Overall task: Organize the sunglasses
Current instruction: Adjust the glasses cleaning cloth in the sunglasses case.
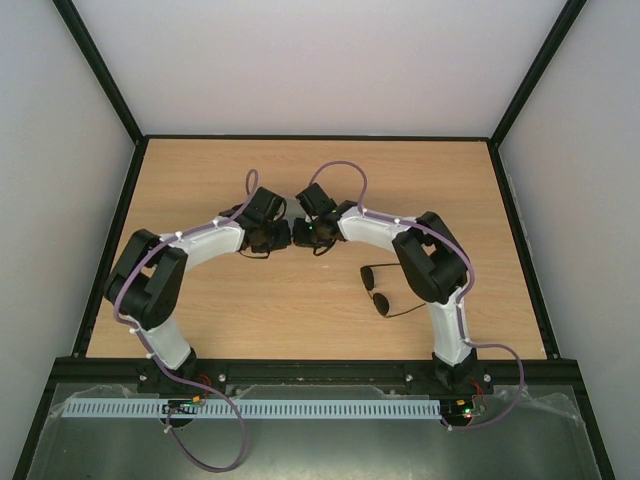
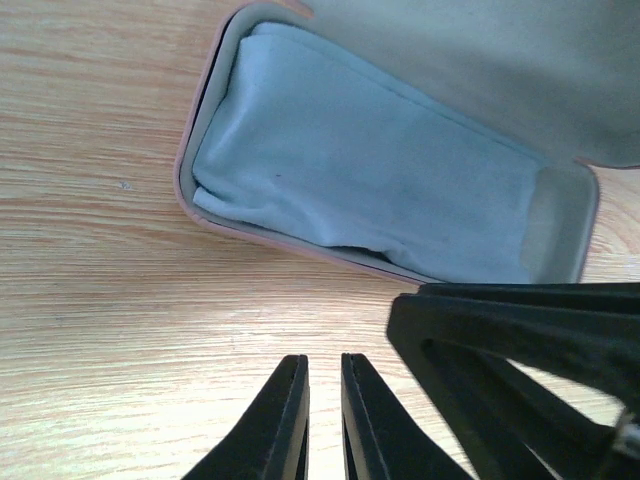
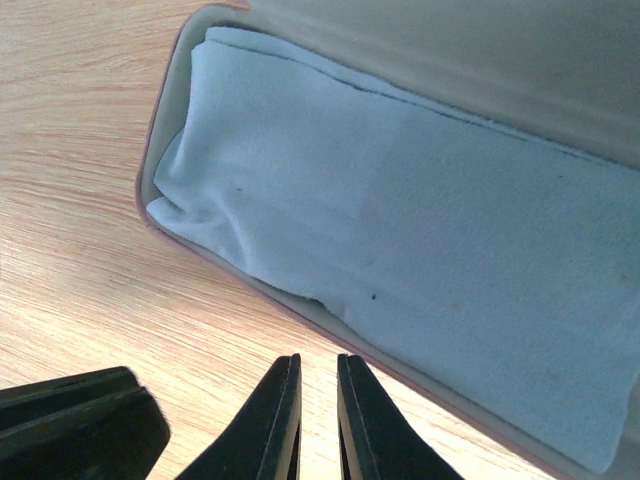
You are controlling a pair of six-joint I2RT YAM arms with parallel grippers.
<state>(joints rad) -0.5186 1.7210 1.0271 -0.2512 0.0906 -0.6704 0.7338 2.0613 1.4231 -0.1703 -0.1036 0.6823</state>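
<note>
1. left gripper: fingers pressed almost together with only a thin slit between, nothing in it. right gripper: same, near-closed and empty
2. both sit tip to tip over mid-table, just beside the near long edge of the open pink case. Can't tell if either touches it
3. the case lies open with its lid up behind. A blue cloth is rumpled inside and fills the tray
4. sunglasses are not in the case. They lie on the bare table beside the right arm's elbow, well apart from both grippers, and the temple arms look unfolded
5. handling, my guess: very light, the thin wire frame bends easily, the lenses are slick and scratch-prone. Take hold at the bridge or where a temple meets the frame, with a light pinch. Not on a lens, and not far out on a temple, which would flex and swing. They lie flat on wood, so the fingers must open first and come down astride the wire
6. views: only the top camera shows the sunglasses. Only the wrist cameras show the cloth, because from above the gripper heads hide all but a grey bit of the case. Left wrist also catches the case's end wall and the right gripper at bottom right. Right wrist sits closer on the cloth folds, with the left gripper at bottom left
</note>
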